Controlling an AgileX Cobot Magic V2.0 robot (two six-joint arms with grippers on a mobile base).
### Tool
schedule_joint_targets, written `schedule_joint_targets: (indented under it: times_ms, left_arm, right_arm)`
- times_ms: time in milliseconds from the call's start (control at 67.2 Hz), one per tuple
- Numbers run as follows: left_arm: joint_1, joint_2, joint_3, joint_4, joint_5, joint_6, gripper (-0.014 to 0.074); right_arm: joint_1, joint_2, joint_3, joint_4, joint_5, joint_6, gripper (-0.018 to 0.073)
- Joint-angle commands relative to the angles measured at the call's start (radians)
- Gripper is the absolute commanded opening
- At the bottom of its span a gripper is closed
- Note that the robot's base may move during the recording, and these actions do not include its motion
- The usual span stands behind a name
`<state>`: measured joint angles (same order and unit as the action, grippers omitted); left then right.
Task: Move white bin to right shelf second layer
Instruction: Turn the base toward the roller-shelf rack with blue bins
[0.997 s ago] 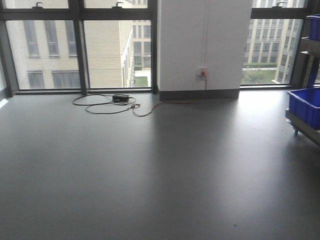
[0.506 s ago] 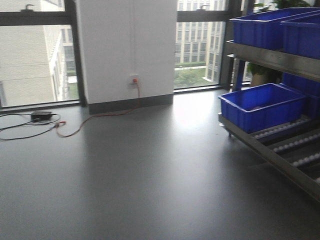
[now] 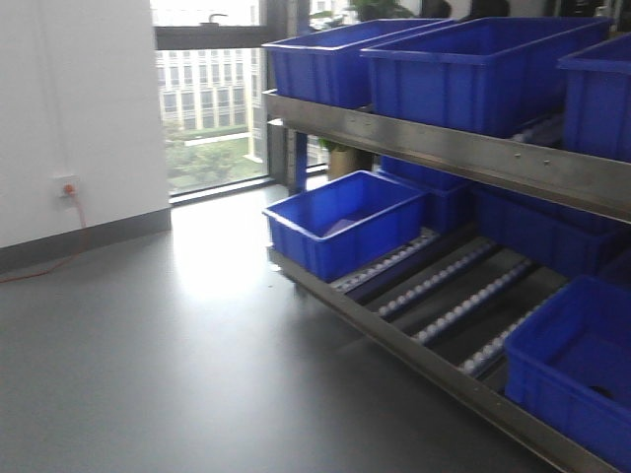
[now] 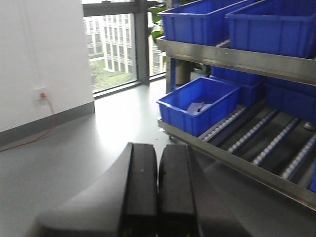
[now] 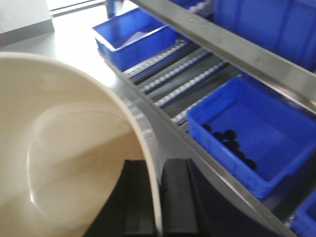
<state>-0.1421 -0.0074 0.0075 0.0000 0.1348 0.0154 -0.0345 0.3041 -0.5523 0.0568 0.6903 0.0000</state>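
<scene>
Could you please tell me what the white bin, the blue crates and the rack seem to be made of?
The white bin looks like smooth cream plastic, with a soft sheen and a thin moulded rim. The blue crates seem to be rigid moulded plastic, evenly coloured with thick rims. The rack appears to be brushed stainless steel, grey with dull reflections. Its rollers look like white plastic, though they are too small to be sure.

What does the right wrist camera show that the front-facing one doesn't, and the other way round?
Only the right wrist view: the white bin, its wall pinched by the right tool, and dark round pieces inside a blue crate. Only the front-facing view: the wall socket and the buildings outside the window. Both: the roller rails and the leftmost lower crate.
</scene>
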Motion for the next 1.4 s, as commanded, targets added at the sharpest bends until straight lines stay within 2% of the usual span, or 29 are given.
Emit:
schedule_joint_targets:
  times_ms: [0, 1384]
  left_arm:
    - [-0.004, -0.015, 0.037, 0.0, -0.087, -0.003, 0.0085]
    - [-0.004, -0.015, 0.037, 0.0, -0.087, -0.003, 0.0085]
  right_arm:
    - [-0.004, 0.01, -0.031, 0.005, -0.103, 0.0, 0.0057]
    - [-0.004, 0.01, -0.031, 0.005, -0.103, 0.0, 0.0057]
